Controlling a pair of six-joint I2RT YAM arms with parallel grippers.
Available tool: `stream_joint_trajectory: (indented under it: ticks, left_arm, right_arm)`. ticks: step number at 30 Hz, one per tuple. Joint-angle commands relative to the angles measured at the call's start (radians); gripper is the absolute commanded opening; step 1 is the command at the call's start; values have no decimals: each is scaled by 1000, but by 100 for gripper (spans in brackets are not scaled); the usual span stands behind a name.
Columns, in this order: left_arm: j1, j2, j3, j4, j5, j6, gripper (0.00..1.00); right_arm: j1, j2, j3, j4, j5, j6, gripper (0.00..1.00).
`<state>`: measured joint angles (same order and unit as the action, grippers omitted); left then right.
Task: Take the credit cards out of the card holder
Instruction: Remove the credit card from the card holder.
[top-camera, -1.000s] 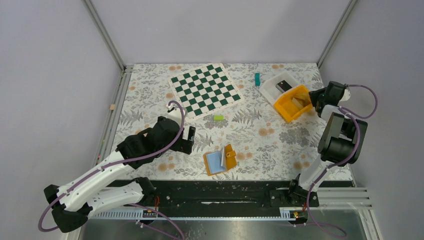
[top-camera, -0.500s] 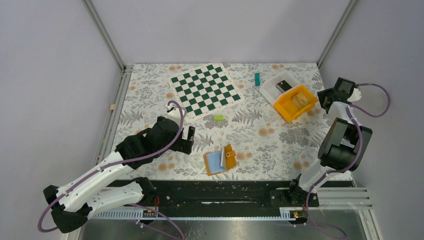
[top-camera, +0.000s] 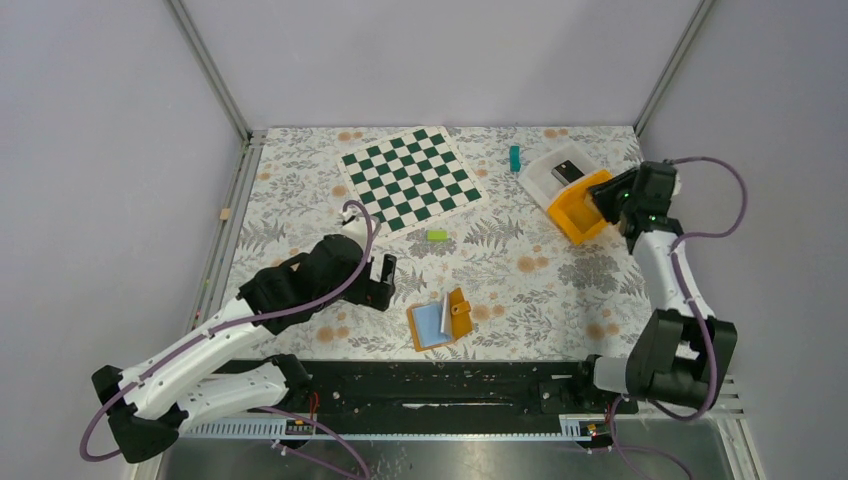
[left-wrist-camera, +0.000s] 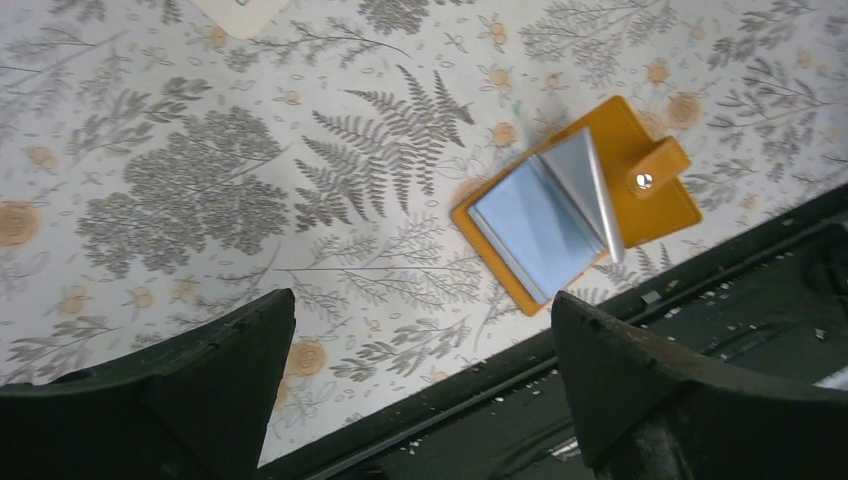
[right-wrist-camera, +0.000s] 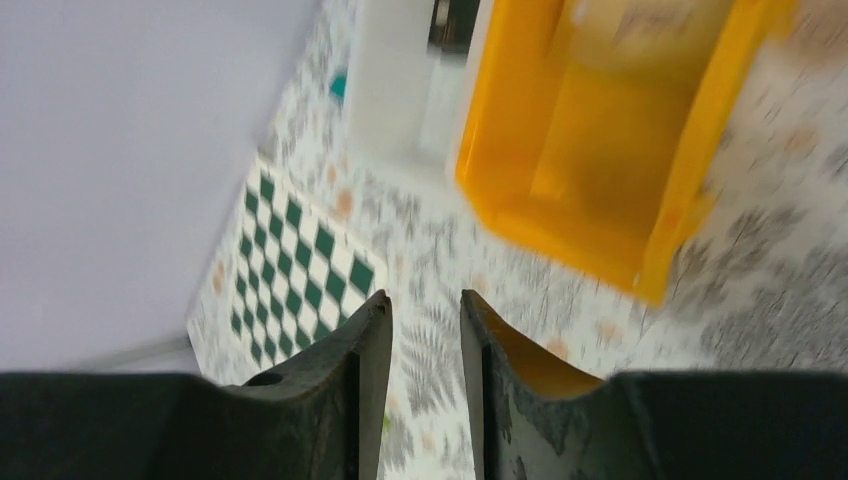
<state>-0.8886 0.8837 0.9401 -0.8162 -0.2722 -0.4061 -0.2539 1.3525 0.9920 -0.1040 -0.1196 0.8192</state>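
Left gripper (top-camera: 384, 281): released, fingers spread wide, nothing between them. In my left wrist view the two fingers frame bare flowered table (left-wrist-camera: 200, 180), and the left gripper (left-wrist-camera: 422, 305) touches nothing.

Card holder (top-camera: 459, 314): lies opened flat on the table near its front edge, just ahead of the black base rail (top-camera: 430, 385), between the two arm bases. It sits near my left gripper, to its right and toward the rail, clearly apart from it. In the wrist view the card holder (left-wrist-camera: 655, 205) shows its orange face and a strap with a metal snap.

Credit cards (top-camera: 430, 324): in the holder, on its left half as seen from above. The wrist view shows the credit cards (left-wrist-camera: 535, 220) as light-blue faces, one lying flat and one tilted up along the fold. I cannot tell how many there are.

Right gripper (top-camera: 606, 200): at the far right of the table, over the orange bin (top-camera: 572, 218), well apart from the holder. In my right wrist view the right gripper (right-wrist-camera: 424, 305) has its fingers a narrow gap apart with only table showing between them; it grasps nothing. That view is blurred. The orange bin (right-wrist-camera: 600, 130) lies ahead of it, touching a white bin (right-wrist-camera: 395, 90).

Also on the table: a chessboard (top-camera: 410, 180), a teal block (top-camera: 515, 158), a small green block (top-camera: 437, 236).
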Motion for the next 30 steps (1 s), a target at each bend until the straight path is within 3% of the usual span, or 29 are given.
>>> stream_joint_trajectory:
  ticks: [1, 7, 12, 15, 18, 23, 27, 30]
  left_arm:
    - [4, -4, -6, 65, 120, -77, 99]
    - [96, 6, -31, 90, 229, -186, 98]
    - [346, -42, -92, 116, 409, -214, 99]
    - [455, -107, -128, 120, 418, -216, 99]
    - [506, -161, -155, 91, 327, -217, 99]
    - [509, -218, -154, 48, 185, -233, 99]
    - [508, -267, -168, 52, 145, -245, 99]
    - [508, -289, -179, 57, 152, -249, 99]
  right_arm:
    - [136, -136, -129, -36, -79, -8, 38]
    - [444, -308, -304, -76, -92, 0, 38]
    - [784, -453, -368, -111, 46, 50, 37]
    - [979, -473, -378, -90, 111, 94, 39]
    - [1187, -405, -341, -64, 195, 89, 43]
    - [1405, -137, -155, -130, 310, -7, 50]
    - [1479, 32, -25, -185, 423, -76, 59]
    - [1483, 135, 35, -216, 425, -98, 62]
